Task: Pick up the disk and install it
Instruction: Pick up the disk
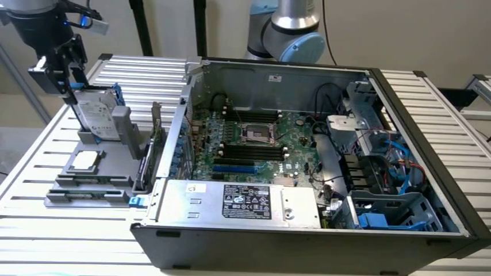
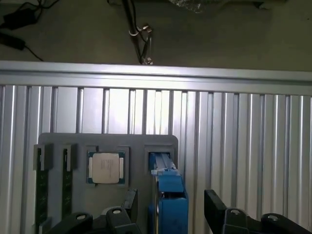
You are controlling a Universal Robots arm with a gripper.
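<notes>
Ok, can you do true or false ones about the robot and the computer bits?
1. The flat silver-grey disk with blue plastic rails stands upright in the grey plastic holder. True.
2. That disk is already inside the open black metal computer case. False: it sits in the holder, outside the case.
3. The robot's black fingers are open, one on each side of the disk. True.
4. The small square silver chip lies inside the case. False: it lies flat in the grey holder.

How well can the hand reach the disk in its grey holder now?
Likely yes: the open hand hangs right above the upright disk, its fingers either side of the blue rail, nothing between.
</notes>
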